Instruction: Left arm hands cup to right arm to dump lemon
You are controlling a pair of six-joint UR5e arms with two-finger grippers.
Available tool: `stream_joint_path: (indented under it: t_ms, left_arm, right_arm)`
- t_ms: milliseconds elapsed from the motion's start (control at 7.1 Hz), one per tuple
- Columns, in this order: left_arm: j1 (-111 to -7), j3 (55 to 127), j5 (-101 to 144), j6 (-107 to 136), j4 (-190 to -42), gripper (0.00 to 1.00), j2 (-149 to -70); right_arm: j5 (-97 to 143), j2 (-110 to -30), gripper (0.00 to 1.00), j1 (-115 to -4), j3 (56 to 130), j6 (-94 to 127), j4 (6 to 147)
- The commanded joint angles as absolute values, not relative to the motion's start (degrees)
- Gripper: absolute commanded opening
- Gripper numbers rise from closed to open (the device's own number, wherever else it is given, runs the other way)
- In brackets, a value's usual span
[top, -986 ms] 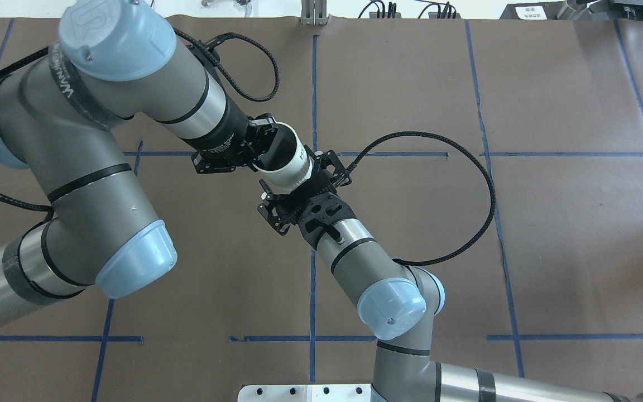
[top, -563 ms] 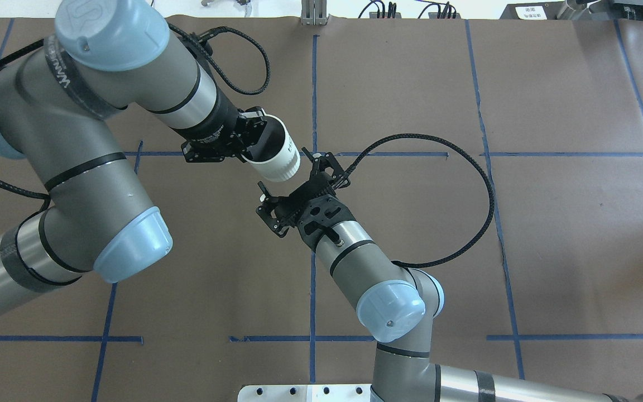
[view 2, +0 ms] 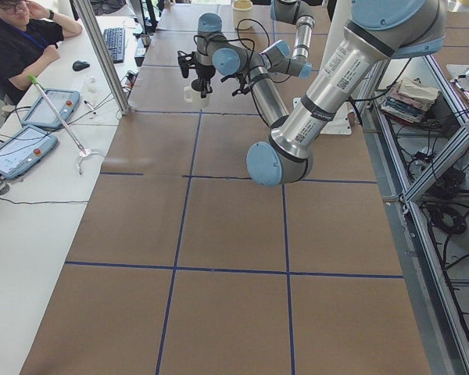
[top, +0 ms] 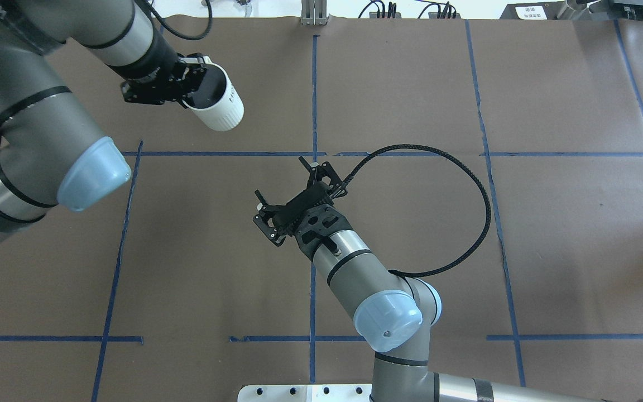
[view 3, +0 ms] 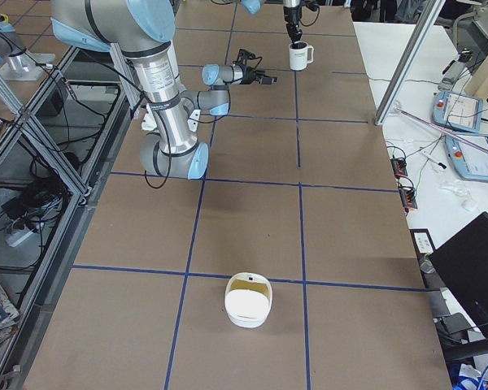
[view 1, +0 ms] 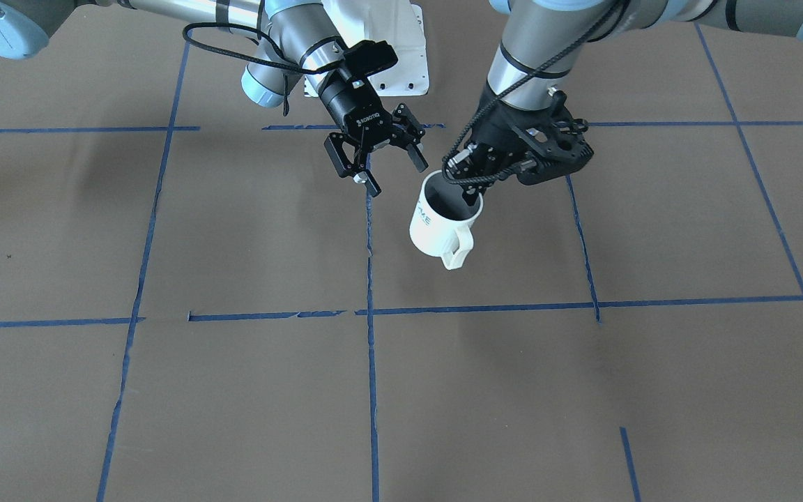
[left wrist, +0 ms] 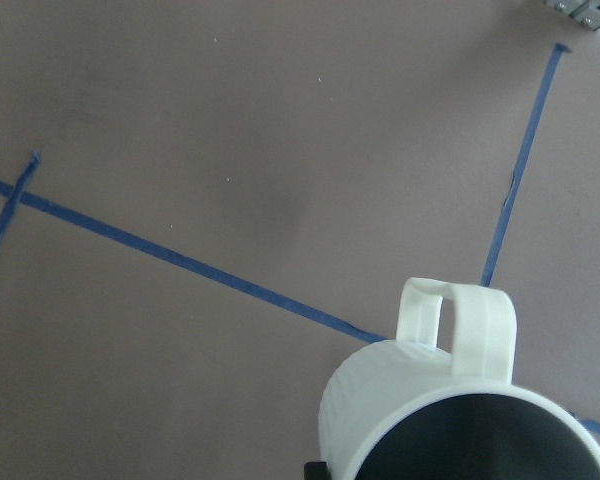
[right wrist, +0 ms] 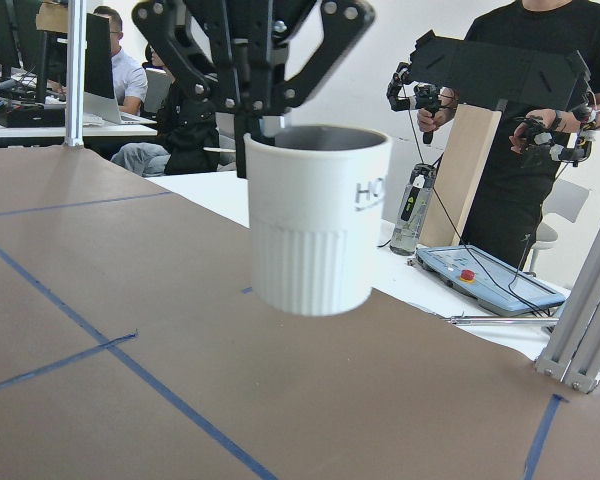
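The hand-over is done: the left hand (view 1: 463, 183) grips the cup (view 1: 435, 224) by its rim above the table (view 1: 164, 390), the right hand (view 1: 399, 178) stands wide and empty beside the cup, and has already let go of it; any lemon inside is probably hidden.
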State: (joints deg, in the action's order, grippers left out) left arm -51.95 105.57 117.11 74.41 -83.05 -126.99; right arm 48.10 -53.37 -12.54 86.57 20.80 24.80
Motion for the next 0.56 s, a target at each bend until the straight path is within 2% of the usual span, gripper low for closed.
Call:
stream_joint_path:
  t_ms: [0, 282, 422]
  left_arm:
    - [-56.8, 106.5, 121.1, 64.4, -82.8, 0.0, -121.3]
    - [-58.6, 111.8, 122.4, 56.6, -82.8, 0.0, -113.0]
    - [-59.6, 114.8, 122.4, 53.6, -82.8, 0.0, -108.4]
  right_arm:
    - [48.6, -53.4, 1.0, -16.2, 86.7, 29.3, 31.1]
    - [62.2, -53.3, 1.0, -25.7, 88.2, 35.3, 46.5]
    - [69.8, -53.3, 1.0, -31.1, 91.5, 36.5, 57.1]
